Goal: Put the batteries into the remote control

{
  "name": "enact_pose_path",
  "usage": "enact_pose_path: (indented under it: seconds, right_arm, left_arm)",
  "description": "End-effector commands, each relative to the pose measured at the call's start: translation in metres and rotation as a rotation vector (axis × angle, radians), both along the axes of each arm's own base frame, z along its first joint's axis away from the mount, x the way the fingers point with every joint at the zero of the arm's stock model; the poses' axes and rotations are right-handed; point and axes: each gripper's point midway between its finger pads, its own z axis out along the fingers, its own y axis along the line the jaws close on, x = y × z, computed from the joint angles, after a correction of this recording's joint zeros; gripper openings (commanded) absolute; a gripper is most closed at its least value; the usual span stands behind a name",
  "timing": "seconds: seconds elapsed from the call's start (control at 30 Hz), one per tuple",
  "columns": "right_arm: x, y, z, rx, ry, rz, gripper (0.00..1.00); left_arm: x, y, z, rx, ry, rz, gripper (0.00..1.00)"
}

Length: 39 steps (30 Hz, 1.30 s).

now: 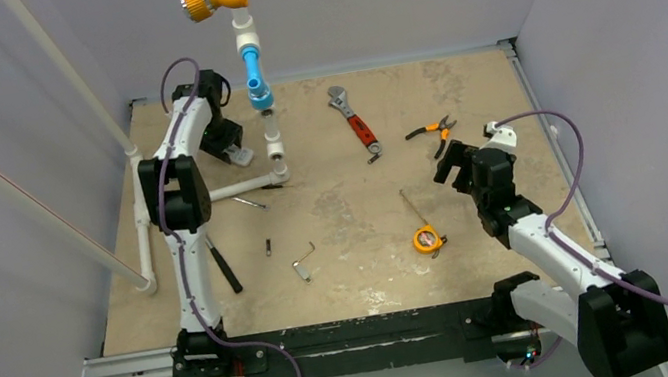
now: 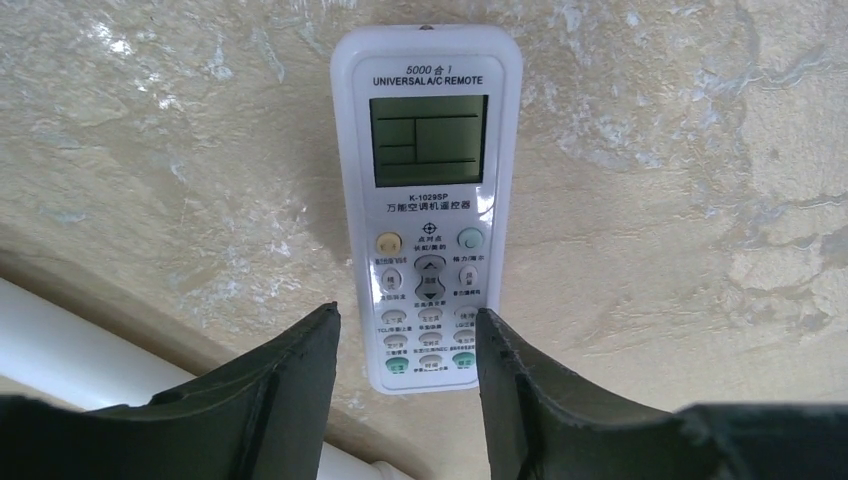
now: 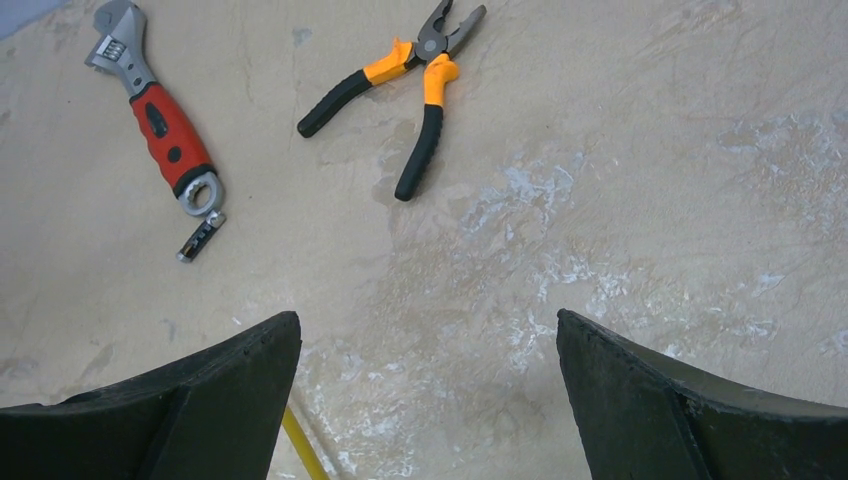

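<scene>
Funny how much the views differ: the left wrist camera has the remote control point(image 2: 428, 200) dead centre, lying face up flat on the table point(image 2: 680, 200), display end toward the top of the frame. From overhead I can just pick it out under the left arm at the upper left. The left gripper point(image 2: 408, 315) is spread, one finger on each side of the remote's lower end, with a sliver of table showing on the left side. The right gripper point(image 3: 428, 320) is spread wide over bare surface, with the red-handled adjustable wrench point(image 3: 160, 130) and orange-and-black pliers point(image 3: 420, 90) above it in its frame. The top view shows the yellow tape measure point(image 1: 427, 239) and the white pipe assembly point(image 1: 259, 89). The tabletop is mottled beige with grey walls around it. The remote is white and printed "UNIVERSAL A/C REMOTE", with a blank greenish display, a yellow and a teal button, and green ones at the bottom.
</scene>
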Motion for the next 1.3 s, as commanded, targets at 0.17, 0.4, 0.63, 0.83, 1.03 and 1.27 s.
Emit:
enact_pose_path:
  seconds: [0.17, 0.4, 0.63, 0.83, 1.03, 1.27]
  right_arm:
    - [0.004, -0.003, 0.011, -0.005, -0.052, -0.020, 0.98]
    - [0.004, -0.002, 0.011, -0.001, -0.053, -0.017, 0.98]
    - [0.004, -0.001, 0.010, 0.003, -0.052, -0.014, 0.98]
    - [0.004, -0.001, 0.010, 0.006, -0.051, -0.013, 0.98]
    - [0.004, -0.001, 0.010, 0.001, -0.051, -0.012, 0.98]
    - [0.004, -0.001, 0.010, 0.003, -0.050, -0.009, 0.98]
  left_arm:
    - [-0.006, 0.006, 0.001, 0.046, 0.026, -0.035, 0.49]
    - [-0.012, 0.004, 0.001, 0.043, 0.045, -0.181, 0.50]
    - [-0.026, 0.018, 0.015, 0.120, 0.059, -0.259, 0.50]
    - [-0.030, 0.030, 0.022, 0.187, 0.071, -0.303, 0.54]
    - [-0.020, 0.029, 0.029, 0.192, 0.026, -0.354, 0.60]
    - [-0.006, 0.025, 0.030, 0.172, -0.014, -0.441, 0.74]
